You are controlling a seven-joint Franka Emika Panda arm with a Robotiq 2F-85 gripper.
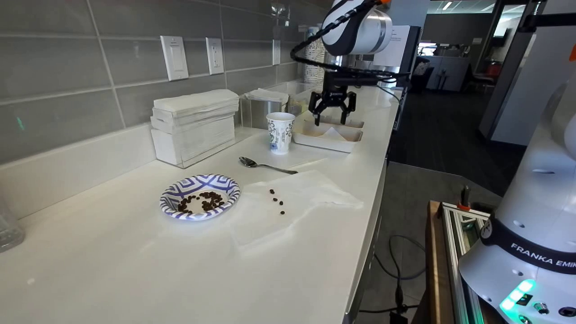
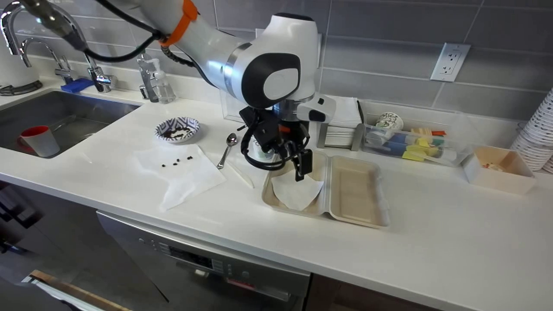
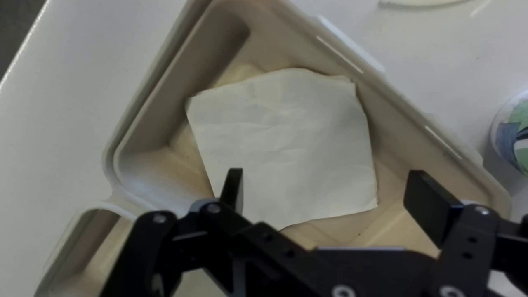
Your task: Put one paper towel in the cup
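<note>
White cup (image 3: 512, 134) is cropped in the wrist view.

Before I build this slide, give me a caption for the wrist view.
Open gripper over a paper towel in a takeout box, cup cut off at right edge.

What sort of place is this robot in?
Likely a kitchen or break room: in an exterior view, a mug sits in a sink, and what looks like a dishwasher stands under the counter.
</note>
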